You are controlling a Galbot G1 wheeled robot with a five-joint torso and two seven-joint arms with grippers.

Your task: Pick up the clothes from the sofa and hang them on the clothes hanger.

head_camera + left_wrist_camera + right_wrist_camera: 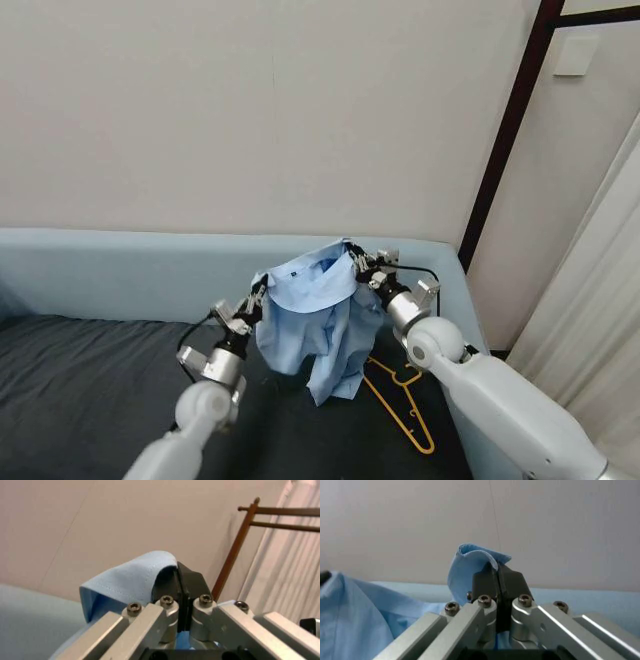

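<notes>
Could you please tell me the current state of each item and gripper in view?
Light blue fabric shirt: held up over the dark sofa seat, hanging crumpled.
Yellow wire hanger: lying flat on the seat, empty.
Left gripper: shut on the shirt.
Right gripper: shut on the shirt.

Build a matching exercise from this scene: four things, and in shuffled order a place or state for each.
1. blue shirt
2. yellow hanger
3. left gripper
4. right gripper

A. lies on the dark sofa seat
B. shut on the shirt's edge, robot's right
C. held up by both grippers
D. shut on the shirt's edge, robot's left

Pairs: 1-C, 2-A, 3-D, 4-B
</notes>
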